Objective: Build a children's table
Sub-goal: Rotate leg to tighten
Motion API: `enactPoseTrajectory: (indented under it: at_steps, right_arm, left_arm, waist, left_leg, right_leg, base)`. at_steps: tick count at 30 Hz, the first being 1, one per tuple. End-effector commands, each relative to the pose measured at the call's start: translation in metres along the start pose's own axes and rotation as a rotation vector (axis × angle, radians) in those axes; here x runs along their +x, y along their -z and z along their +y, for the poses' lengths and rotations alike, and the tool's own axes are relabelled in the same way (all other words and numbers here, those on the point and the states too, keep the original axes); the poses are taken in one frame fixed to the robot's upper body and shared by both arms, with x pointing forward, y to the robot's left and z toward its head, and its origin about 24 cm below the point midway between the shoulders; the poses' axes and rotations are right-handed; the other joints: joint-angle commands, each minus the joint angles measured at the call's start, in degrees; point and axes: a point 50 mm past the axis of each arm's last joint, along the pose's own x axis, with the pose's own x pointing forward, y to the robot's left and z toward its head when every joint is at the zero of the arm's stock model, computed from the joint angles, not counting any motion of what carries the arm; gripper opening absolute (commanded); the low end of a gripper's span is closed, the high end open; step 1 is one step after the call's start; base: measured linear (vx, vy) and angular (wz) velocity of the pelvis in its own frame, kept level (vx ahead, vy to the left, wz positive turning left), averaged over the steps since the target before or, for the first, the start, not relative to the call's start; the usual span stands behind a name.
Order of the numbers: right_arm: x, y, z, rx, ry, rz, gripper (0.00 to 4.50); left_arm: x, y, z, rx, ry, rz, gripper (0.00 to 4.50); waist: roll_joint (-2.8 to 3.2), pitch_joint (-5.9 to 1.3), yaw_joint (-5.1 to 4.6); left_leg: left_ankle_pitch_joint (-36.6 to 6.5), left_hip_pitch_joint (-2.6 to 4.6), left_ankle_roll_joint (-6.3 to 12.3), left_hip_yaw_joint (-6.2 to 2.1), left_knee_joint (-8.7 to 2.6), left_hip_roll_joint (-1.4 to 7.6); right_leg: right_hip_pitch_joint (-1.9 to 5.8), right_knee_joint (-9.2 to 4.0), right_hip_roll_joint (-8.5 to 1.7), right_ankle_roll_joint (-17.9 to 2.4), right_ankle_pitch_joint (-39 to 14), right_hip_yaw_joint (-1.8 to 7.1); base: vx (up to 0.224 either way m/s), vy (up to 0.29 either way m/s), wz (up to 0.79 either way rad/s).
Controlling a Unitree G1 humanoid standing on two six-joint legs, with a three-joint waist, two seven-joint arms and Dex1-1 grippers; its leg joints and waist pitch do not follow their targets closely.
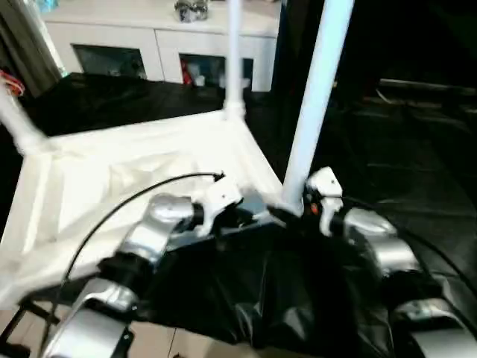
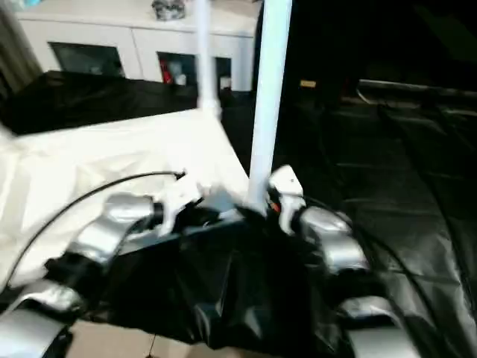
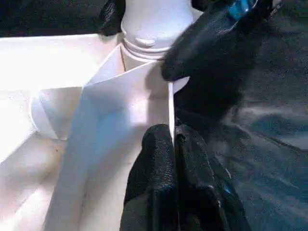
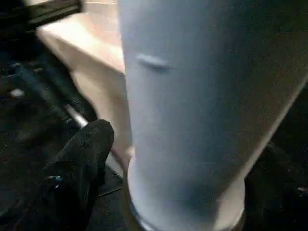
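The white tabletop [image 1: 112,179] lies upside down, ribbed underside up, on a black sheet. White legs stand upright in its corner sockets: a near one [image 1: 313,97], a far one [image 1: 233,60] and one at the left [image 1: 19,123]. My left gripper [image 3: 174,144] is shut on the thin rim of the tabletop [image 3: 120,96], just beside the near leg's socket [image 3: 149,43]. My right gripper [image 1: 296,211] sits at the base of that near leg [image 4: 192,120]. It is open, with one black finger [image 4: 84,163] standing a little off the tube and the other hidden behind it.
A white cabinet with glass doors [image 1: 156,37] stands at the back. The black sheet [image 1: 402,149] covers the ground to the right and in front. A black cable [image 1: 119,205] arcs over my left forearm. Pale floor [image 1: 171,344] shows at the near edge.
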Motion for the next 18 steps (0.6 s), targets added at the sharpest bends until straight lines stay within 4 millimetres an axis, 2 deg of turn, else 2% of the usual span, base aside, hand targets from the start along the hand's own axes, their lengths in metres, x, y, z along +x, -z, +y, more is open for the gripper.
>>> enactPoseTrajectory:
  at_steps: [1, 3, 4, 6, 7, 8, 9, 13, 18]
  right_arm:
    - [0.007, 0.002, 0.016, -0.002, -0.167, 0.019, 3.93]
    - [0.004, 0.003, 0.018, 0.001, -0.218, 0.031, 3.78]
    - [0.002, 0.003, 0.019, 0.008, -0.252, 0.037, 3.69]
    - [0.001, 0.002, 0.021, 0.017, -0.283, 0.041, 3.61]
    - [0.000, 0.002, 0.022, 0.012, -0.301, 0.052, 3.43]
    - [0.000, 0.003, 0.022, 0.007, -0.313, 0.061, 3.43]
    - [-0.001, 0.003, 0.023, 0.001, -0.326, 0.074, 3.20]
    - [-0.002, 0.005, 0.025, -0.016, -0.346, 0.095, 2.88]
    - [-0.001, 0.005, 0.027, -0.001, -0.356, 0.088, 2.68]
  left_arm:
    - [0.003, -0.017, -0.003, 0.066, 0.050, -0.058, 0.00]
    - [-0.001, -0.015, -0.003, 0.063, 0.065, -0.051, 0.00]
    - [-0.005, -0.014, -0.004, 0.060, 0.085, -0.049, 0.00]
    - [-0.008, -0.012, -0.005, 0.059, 0.107, -0.043, 0.00]
    - [-0.010, -0.011, -0.005, 0.057, 0.113, -0.039, 0.00]
    - [-0.012, -0.011, -0.005, 0.055, 0.118, -0.036, 0.00]
    - [-0.013, -0.010, -0.005, 0.054, 0.124, -0.032, 0.00]
    - [-0.015, -0.009, -0.006, 0.050, 0.134, -0.026, 0.00]
    - [-0.015, -0.009, -0.006, 0.046, 0.139, -0.027, 0.00]
  waist:
    - [-0.20, -3.75, 0.28]
    - [-0.23, -3.80, 0.39]
    - [-0.51, -3.75, 0.49]
    - [-0.37, -3.82, 0.72]
    - [-0.52, -3.93, 0.85]
    - [-0.44, -3.90, 0.84]
    - [-0.44, -3.87, 0.80]
    - [-0.48, -3.80, 0.79]
    - [-0.48, -3.86, 0.79]
  left_leg:
    - [-13.5, 0.87, 4.27, -1.09, -3.86, 3.00]
    - [-13.3, 0.81, 4.07, -1.13, -3.88, 2.97]
    - [-12.8, 0.72, 4.10, -1.11, -3.90, 3.01]
    - [-12.3, 0.75, 4.10, -1.11, -3.87, 3.00]
    - [-11.7, 0.78, 4.14, -1.13, -3.84, 3.05]
    - [-11.4, 0.74, 4.16, -1.14, -3.86, 3.07]
    - [-11.2, 0.75, 4.18, -1.07, -3.82, 2.99]
    - [-11.5, 0.78, 3.84, -1.09, -3.86, 2.95]
    - [-11.4, 0.76, 3.60, -1.12, -3.85, 2.92]
  right_leg:
    - [2.80, -4.09, -3.73, -13.7, -14.6, 3.09]
    - [2.89, -4.07, -3.75, -13.6, -14.9, 3.10]
    - [2.85, -4.01, -3.73, -13.6, -14.4, 3.15]
    - [2.84, -3.88, -3.77, -13.6, -14.2, 3.15]
    - [2.87, -3.70, -3.80, -13.7, -13.6, 3.14]
    - [2.84, -3.63, -3.77, -13.8, -13.1, 3.16]
    - [2.79, -3.68, -3.74, -13.9, -12.8, 3.16]
    - [2.76, -3.76, -3.79, -13.7, -13.7, 3.17]
    - [2.84, -3.80, -3.76, -13.4, -13.8, 3.18]
  base:
    - [0.000, 0.000, 0.00]
    - [0.000, 0.000, 0.00]
    - [0.000, 0.000, 0.00]
    - [0.000, 0.000, 0.00]
    - [0.000, 0.000, 0.00]
    - [0.000, 0.000, 0.00]
    - [0.000, 0.000, 0.00]
    - [0.000, 0.000, 0.00]
    - [0.000, 0.000, 0.00]
